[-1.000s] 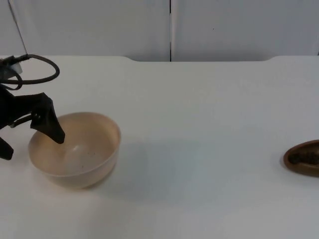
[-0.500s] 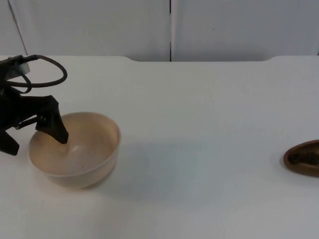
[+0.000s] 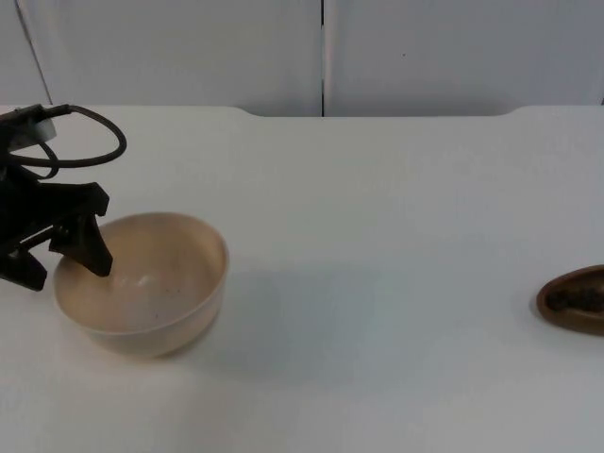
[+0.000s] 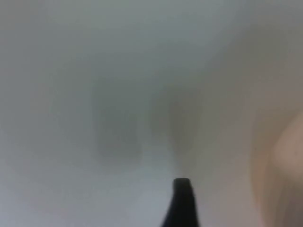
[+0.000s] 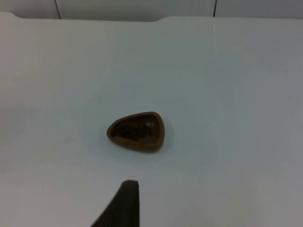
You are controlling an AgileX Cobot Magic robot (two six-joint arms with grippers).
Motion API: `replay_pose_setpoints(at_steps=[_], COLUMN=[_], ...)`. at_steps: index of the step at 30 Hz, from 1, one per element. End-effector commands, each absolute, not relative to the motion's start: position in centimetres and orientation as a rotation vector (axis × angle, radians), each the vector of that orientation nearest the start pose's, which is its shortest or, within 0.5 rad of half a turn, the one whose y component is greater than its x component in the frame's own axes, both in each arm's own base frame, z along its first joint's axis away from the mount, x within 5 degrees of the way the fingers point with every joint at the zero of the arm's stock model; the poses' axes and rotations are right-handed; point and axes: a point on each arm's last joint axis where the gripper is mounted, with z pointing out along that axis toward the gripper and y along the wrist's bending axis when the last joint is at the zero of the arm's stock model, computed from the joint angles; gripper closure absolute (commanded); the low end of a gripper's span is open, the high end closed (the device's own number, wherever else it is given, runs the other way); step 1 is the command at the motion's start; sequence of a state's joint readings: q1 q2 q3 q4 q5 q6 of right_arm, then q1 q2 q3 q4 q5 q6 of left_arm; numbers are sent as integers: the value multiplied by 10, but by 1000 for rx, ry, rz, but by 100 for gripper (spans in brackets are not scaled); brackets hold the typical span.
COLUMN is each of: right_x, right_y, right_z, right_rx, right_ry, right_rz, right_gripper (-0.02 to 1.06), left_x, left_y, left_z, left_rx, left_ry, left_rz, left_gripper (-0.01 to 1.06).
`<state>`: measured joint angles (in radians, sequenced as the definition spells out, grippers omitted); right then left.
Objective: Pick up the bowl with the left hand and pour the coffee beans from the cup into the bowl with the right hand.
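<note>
Right now the left gripper straddles the near-left rim of the bowl with fingers apart, so closing off-centre could tip it, while the bean-filled cup sits well apart below the waiting right gripper.

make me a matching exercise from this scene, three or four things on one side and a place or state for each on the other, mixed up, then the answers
Things
1. beige round bowl
2. brown teardrop-shaped cup
3. left gripper
4. grey partition wall

Places or states
A. at the far end of the white table top
B. open, one finger inside the bowl's rim and one outside it
C. on the table at its right edge in the top view, dark coffee beans inside
D. upright on the left part of the table

Pairs: 1-D, 2-C, 3-B, 4-A
</note>
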<state>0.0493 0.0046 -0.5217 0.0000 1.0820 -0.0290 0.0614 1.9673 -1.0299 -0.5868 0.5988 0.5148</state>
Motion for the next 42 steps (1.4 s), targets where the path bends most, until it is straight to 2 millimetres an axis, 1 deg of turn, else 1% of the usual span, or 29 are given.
replay_pose_setpoints(at_steps=[1, 2, 3, 7, 8, 10, 11, 13, 16, 21, 25, 30, 33, 35, 36, 37, 38, 39, 40, 41, 42], right_x=[-8, -8, -8, -8, -8, -8, -8, -8, -8, -8, -8, -8, -8, -8, -8, -8, -8, -8, -8, -8, -8], right_y=[0, 0, 0, 0, 0, 0, 0, 0, 0, 0, 0, 0, 0, 0, 0, 0, 0, 0, 0, 0, 0], right_z=[280, 280, 280, 280, 280, 280, 280, 280, 280, 280, 280, 280, 280, 280, 280, 280, 280, 280, 280, 280, 280], right_rx=[-79, -79, -79, -79, -79, -79, -79, -79, -79, -79, -79, -79, -79, -79, -79, -79, -79, -79, -79, -79, -79], right_ry=[2045, 2045, 2045, 2045, 2045, 2045, 2045, 2045, 2045, 2045, 2045, 2045, 2045, 2045, 2045, 2045, 2045, 2045, 2045, 2045, 2045], right_rz=[6, 6, 6, 6, 6, 6, 6, 6, 6, 6, 6, 6, 6, 6, 6, 6, 6, 6, 6, 6, 6], right_gripper=[-1, -1, -1, -1, -1, -1, -1, -1, -1, -1, -1, -1, -1, -1, -1, -1, -1, -1, -1, -1, -1], left_x=[346, 346, 346, 346, 346, 344, 344, 344, 343, 343, 341, 338, 335, 332, 332, 331, 329, 328, 327, 327, 326], left_y=[-8, -8, -8, -8, -8, -9, -9, -9, -9, -10, -11, -13, -19, -28, -28, -33, -43, -46, -56, -56, -63], left_z=[111, 111, 111, 111, 111, 111, 111, 111, 112, 119, 135, 143, 152, 157, 157, 159, 160, 161, 162, 162, 162], left_rx=[-24, -24, -24, -61, -61, -59, -58, -56, -56, -105, -145, -140, -97, -56, -56, -37, -11, -2, 20, 20, 47], left_ry=[2889, 2889, 2889, 2890, 2890, 2901, 2903, 2910, 2908, 2904, 2877, 2877, 2891, 2902, 2902, 2907, 2913, 2914, 2916, 2916, 2917], left_rz=[-447, -447, -447, -459, -459, -471, -473, -480, -481, -493, -507, -522, -488, -440, -440, -418, -405, -405, -412, -412, -416], left_gripper=[49, 55, 55, 77, 77, 90, 93, 104, 105, 105, 105, 105, 105, 105, 105, 105, 105, 105, 105, 105, 105])
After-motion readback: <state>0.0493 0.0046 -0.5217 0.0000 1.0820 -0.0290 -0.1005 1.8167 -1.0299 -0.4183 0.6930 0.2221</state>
